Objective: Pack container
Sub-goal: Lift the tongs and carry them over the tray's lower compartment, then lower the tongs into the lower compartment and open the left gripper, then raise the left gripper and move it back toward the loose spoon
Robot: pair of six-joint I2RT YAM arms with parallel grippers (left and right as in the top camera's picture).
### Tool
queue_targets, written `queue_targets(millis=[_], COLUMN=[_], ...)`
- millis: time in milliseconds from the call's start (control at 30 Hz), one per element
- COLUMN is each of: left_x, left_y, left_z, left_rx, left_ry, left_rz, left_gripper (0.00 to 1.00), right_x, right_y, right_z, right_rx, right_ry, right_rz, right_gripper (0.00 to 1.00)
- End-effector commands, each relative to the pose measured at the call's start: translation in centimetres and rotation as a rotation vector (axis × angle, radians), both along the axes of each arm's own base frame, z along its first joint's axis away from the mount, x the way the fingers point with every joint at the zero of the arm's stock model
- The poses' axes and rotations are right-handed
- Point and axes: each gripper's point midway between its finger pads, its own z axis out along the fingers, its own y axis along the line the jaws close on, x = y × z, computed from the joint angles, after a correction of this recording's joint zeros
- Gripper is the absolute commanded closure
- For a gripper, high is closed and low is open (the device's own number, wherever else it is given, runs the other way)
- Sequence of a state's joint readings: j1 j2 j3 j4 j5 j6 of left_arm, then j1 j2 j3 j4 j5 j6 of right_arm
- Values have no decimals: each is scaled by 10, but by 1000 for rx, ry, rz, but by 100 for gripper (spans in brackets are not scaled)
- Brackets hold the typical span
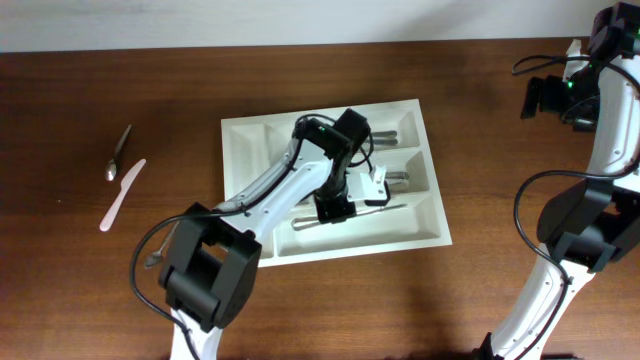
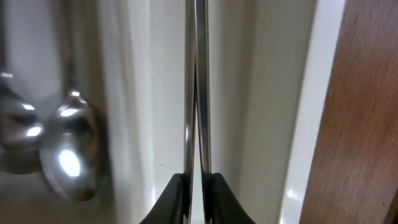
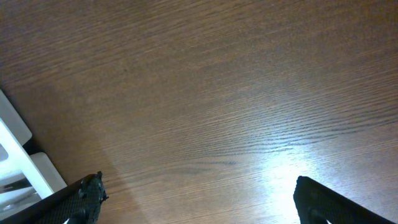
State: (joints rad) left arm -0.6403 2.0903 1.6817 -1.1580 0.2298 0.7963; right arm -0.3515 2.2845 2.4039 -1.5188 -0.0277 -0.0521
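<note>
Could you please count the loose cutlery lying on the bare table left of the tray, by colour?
Silver: 2, both spoons
White: 1, a knife
Total: 3. The spoon nearer the front is partly hidden.

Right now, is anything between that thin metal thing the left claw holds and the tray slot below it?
Nothing visible does. The left gripper is shut on a thin metal utensil above the container's outermost long compartment, whose white floor shows bare. The spoons lie next door, beyond a divider.
</note>
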Motion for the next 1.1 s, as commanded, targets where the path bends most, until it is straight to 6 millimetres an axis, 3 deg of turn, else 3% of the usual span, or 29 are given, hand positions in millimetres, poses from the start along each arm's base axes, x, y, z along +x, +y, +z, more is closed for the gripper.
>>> queue_targets(millis=[0,667,900,1067], left_x=[-7,-1,2,12], left_y=[0,-5,-7,-17], left_z=[-18,-11,-2,31], left_rx=[8,-7,-13,-48], left_ry=[54,41,33,3], left_rz=[-11,-10,-10,3], left_gripper=[98,47,45,46], right_x=[0,0,0,0], right_y=[3,3,3,3], right_z=[1,1,1,1], right_rx=[8,8,8,8], right_ry=[-2,-2,-2,-2], right_rz=[-3,-3,-3,-3], right_gripper=[1,1,1,1])
